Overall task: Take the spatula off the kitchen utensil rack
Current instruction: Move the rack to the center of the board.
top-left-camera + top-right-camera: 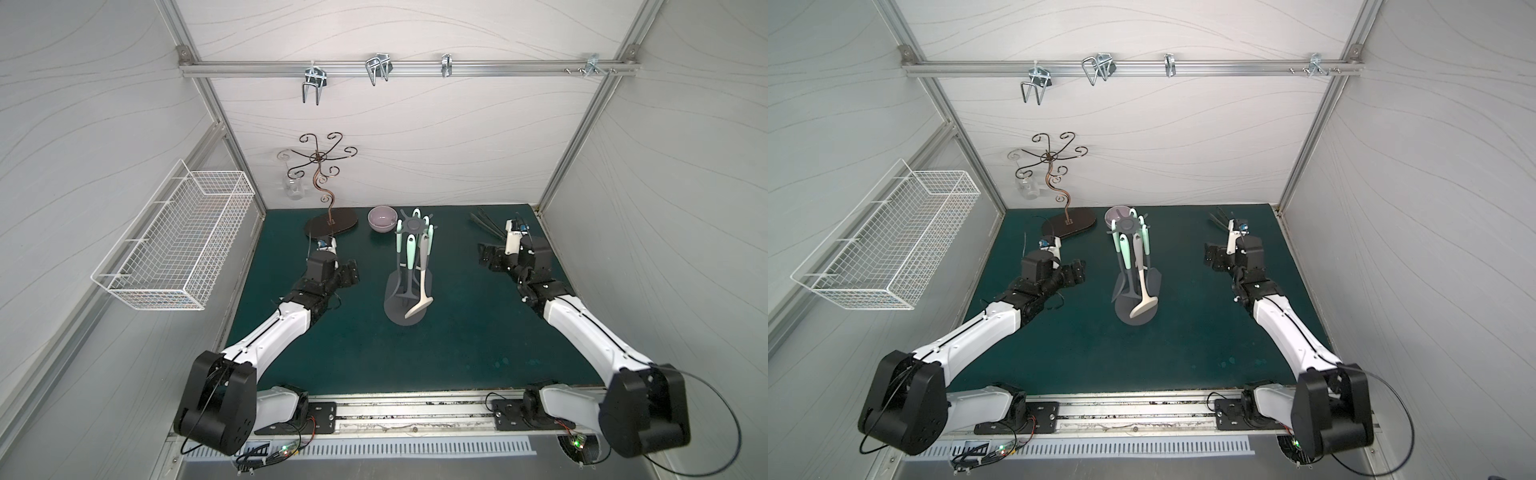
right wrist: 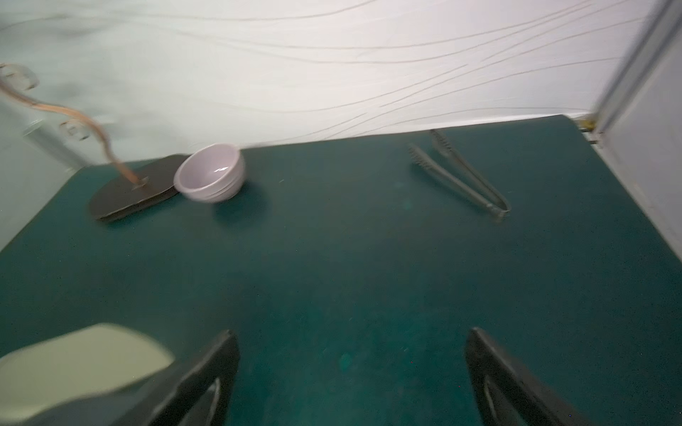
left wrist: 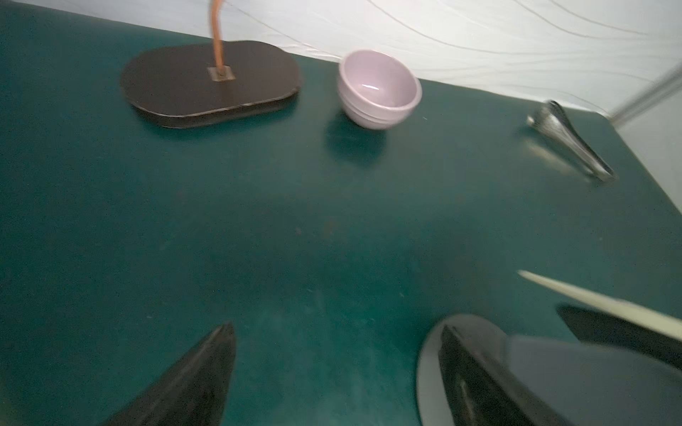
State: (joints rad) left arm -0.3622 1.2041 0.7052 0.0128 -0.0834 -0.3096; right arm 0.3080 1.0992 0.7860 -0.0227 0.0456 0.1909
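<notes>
Spatula [image 1: 420, 303], judged to be the cream flat-bladed tool with the grey handle, hangs on the kitchen utensil rack [image 1: 392, 309] mid-table, beside dark grey turners [image 1: 405, 291]. Step: approach, nothing gripped. Left gripper [image 3: 337, 328] and right gripper [image 2: 352, 332] flank the rack, jaws apart. Next: pinch the smooth handle and lift its loop off the matte star-shaped crown.

Both top views looked steeply down from above the front edge of the worktop [image 1: 457, 353] toward the back wall, covering nearly the same scene with the rack [image 1: 392, 303] at centre. Each wrist camera sat low and close over the worktop, facing that wall; both shared the bowl [image 3: 380, 88] and tongs [image 2: 461, 173].
</notes>
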